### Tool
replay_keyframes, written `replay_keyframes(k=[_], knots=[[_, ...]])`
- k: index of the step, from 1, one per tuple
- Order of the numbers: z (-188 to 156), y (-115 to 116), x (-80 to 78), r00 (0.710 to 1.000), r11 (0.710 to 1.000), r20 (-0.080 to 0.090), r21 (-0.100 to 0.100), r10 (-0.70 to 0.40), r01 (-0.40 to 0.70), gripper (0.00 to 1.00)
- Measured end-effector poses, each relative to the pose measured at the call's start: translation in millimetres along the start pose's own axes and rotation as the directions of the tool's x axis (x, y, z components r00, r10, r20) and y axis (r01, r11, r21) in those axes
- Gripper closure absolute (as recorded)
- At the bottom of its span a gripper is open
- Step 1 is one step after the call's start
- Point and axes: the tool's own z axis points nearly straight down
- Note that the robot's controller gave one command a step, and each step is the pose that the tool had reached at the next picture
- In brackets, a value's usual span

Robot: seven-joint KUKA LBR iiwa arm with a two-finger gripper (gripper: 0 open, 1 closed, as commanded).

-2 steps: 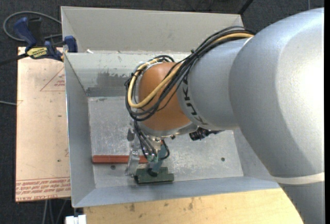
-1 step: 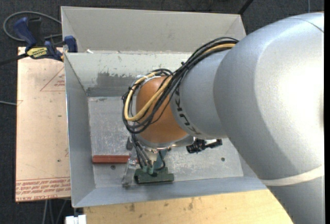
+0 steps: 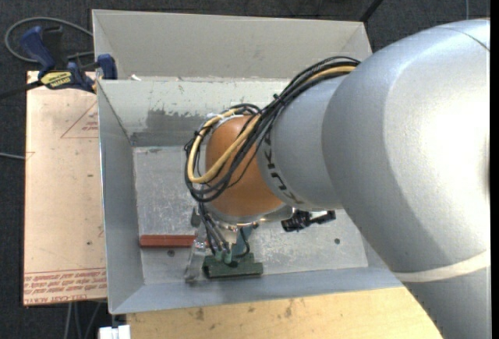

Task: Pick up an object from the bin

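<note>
Grey metal bin [image 3: 117, 197], floor mostly bare. Arm [image 3: 405, 150] reaches in from the view's right, w/ orange cover [image 3: 238, 166] and cables [image 3: 204, 150] at the wrist, pitched down toward the near wall. Gripper [image 3: 217, 252] is low over the near-left part of the floor. My read: that steep posture suits a top-down grab on flat things lying on sheet metal. Wide or narrow? You can't tell, since wrist and cabling mask the tip, so log as unknown. Dark green block [image 3: 234, 269] lies flat right at the gripper tip, close to the near wall. Touching vs. just above: can't say, and it may even be tooling, not a bin item. Red-brown bar [image 3: 166, 240] lies flat just left of the gripper, long axis across the bin, its right end nearest the tip. Small black part [image 3: 308, 219] lies to the right beside the wrist, apart from the tip. Judgement: green block is the likeliest target. The wall leaves you little room on that side, so watch for scrape.
</note>
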Motion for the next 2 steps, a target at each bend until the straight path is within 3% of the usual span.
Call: replay_keyframes(k=[1, 2], knots=[[-0.7, -0.1, -0.4, 1.000, 1.000, 0.001, 0.000, 0.001, -0.001, 1.00], [-46.9, 0.6, -1.7, 1.000, 1.000, 0.004, -0.002, 0.000, 0.000, 1.00]])
